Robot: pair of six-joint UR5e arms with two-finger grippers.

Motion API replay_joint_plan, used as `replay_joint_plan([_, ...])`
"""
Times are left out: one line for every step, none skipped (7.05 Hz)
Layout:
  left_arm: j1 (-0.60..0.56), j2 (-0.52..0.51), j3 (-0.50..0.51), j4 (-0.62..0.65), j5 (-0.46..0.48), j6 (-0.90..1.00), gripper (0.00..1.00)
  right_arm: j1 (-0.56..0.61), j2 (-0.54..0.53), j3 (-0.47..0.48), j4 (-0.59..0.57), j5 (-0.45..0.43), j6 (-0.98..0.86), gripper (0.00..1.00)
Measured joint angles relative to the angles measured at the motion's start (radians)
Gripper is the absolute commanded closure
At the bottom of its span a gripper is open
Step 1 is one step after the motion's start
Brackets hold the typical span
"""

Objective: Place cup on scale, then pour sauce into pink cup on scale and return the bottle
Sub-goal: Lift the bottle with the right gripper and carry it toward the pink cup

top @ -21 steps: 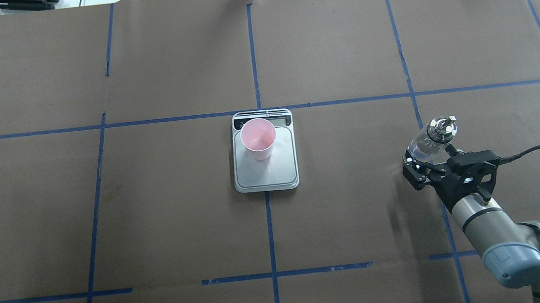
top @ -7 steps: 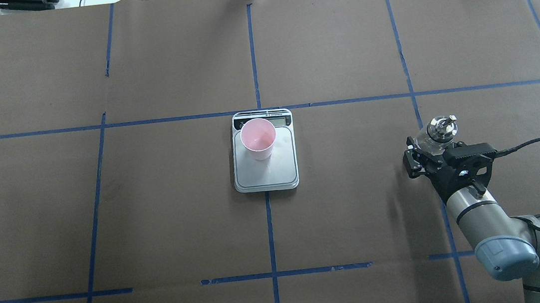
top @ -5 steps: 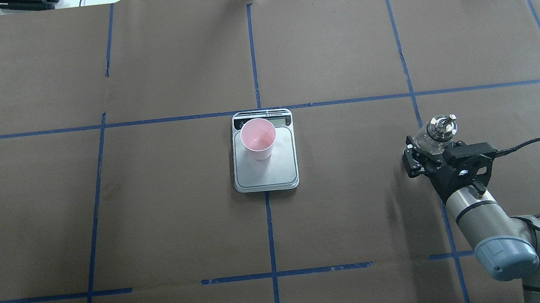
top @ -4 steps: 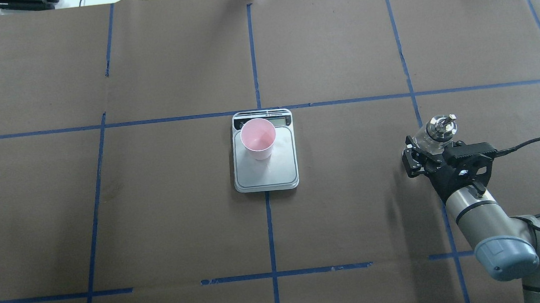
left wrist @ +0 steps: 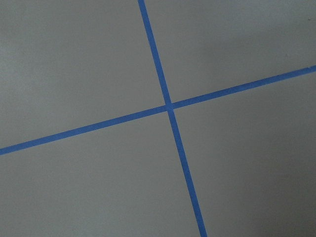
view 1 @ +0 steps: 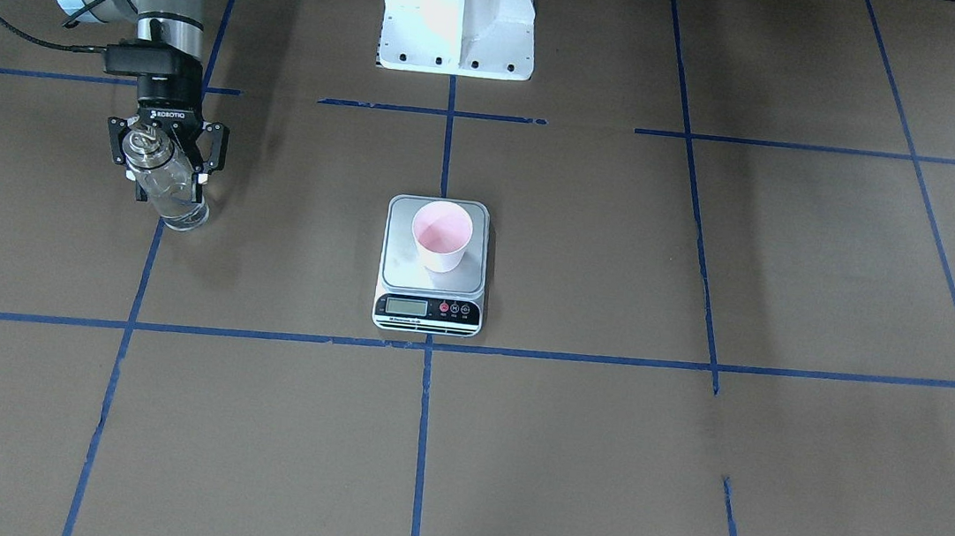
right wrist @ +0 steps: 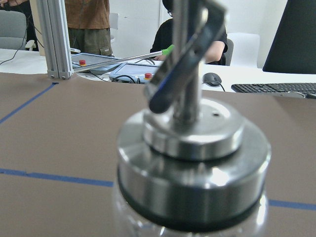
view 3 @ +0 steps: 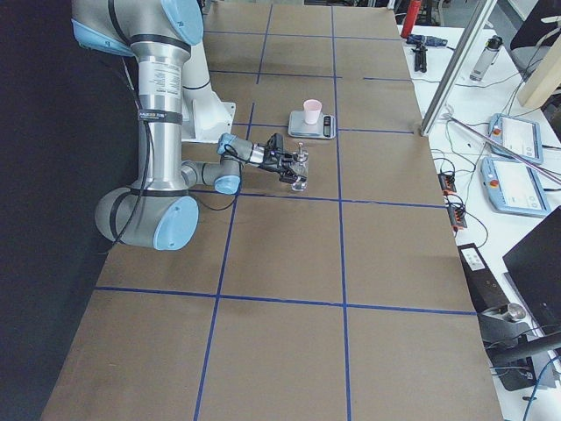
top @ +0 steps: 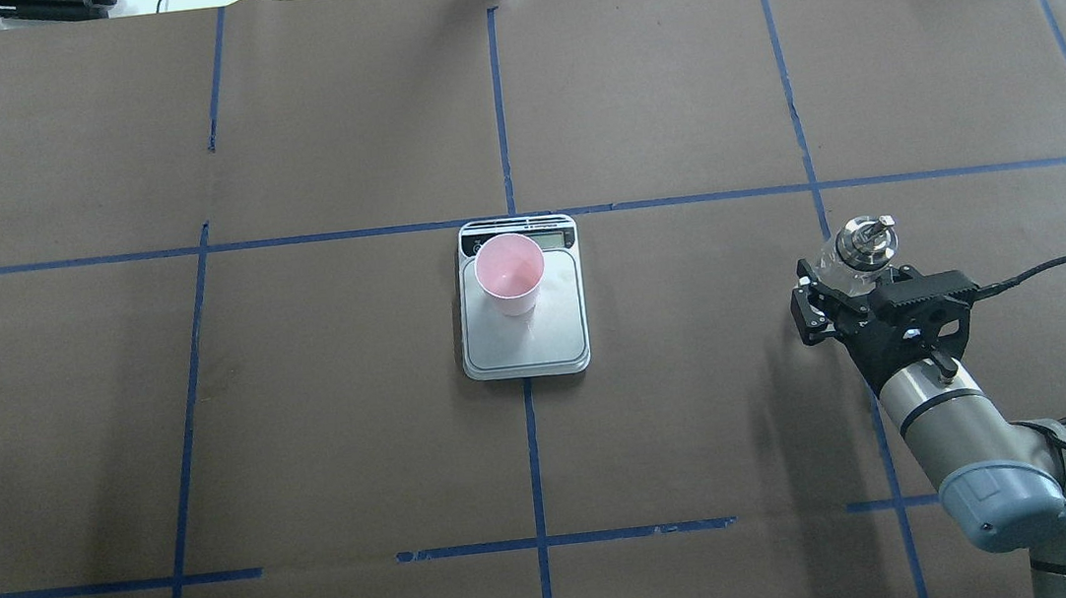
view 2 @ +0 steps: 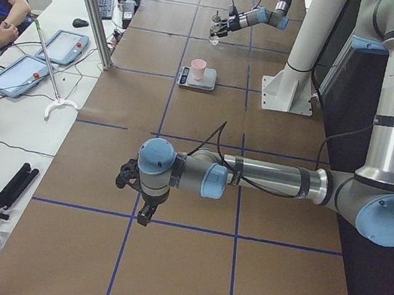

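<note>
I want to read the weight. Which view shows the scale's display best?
Exterior front-facing: the display faces it, unobstructed, digits too small to read. Overhead: partly behind the cup. Side views: tiny. Wrist views: absent.

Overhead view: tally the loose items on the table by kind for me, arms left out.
cup: 1
scale: 1
bottle: 1
Total: 3
</note>
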Motion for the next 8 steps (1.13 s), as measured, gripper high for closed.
replay_joint_plan([0.000,0.001,0.000,-0.006,-0.001,0.000,0.00,0.001,0.001,0.040,0.000,-0.020,-0.085,1.00])
replay_joint_plan([0.000,0.001,0.000,-0.008,-0.001,0.000,0.00,0.000,0.002,0.065,-0.003,-0.049,-0.173,1.00])
replay_joint_plan([0.000,0.001,0.000,-0.009,-0.001,0.000,0.00,0.000,0.009,0.075,-0.008,-0.077,-0.297,1.00])
replay_joint_plan([0.000,0.001,0.000,-0.009,-0.001,0.000,0.00,0.000,0.034,0.079,-0.011,-0.094,-0.432,1.00])
replay_joint_plan([-0.001,0.001,0.000,-0.009,-0.001,0.000,0.00,-0.001,0.076,0.079,-0.021,-0.099,-0.525,1.00])
replay_joint_plan([-0.001,0.002,0.000,-0.009,-0.001,0.000,0.00,-0.001,0.125,0.077,-0.042,-0.097,-0.564,1.00])
replay_joint_plan([-0.003,0.002,0.000,-0.009,-0.001,-0.001,0.00,-0.001,0.178,0.075,-0.062,-0.094,-0.575,1.00])
replay_joint_plan([-0.004,0.003,0.000,-0.009,-0.001,-0.002,0.00,-0.002,0.212,0.070,-0.072,-0.089,-0.572,1.00])
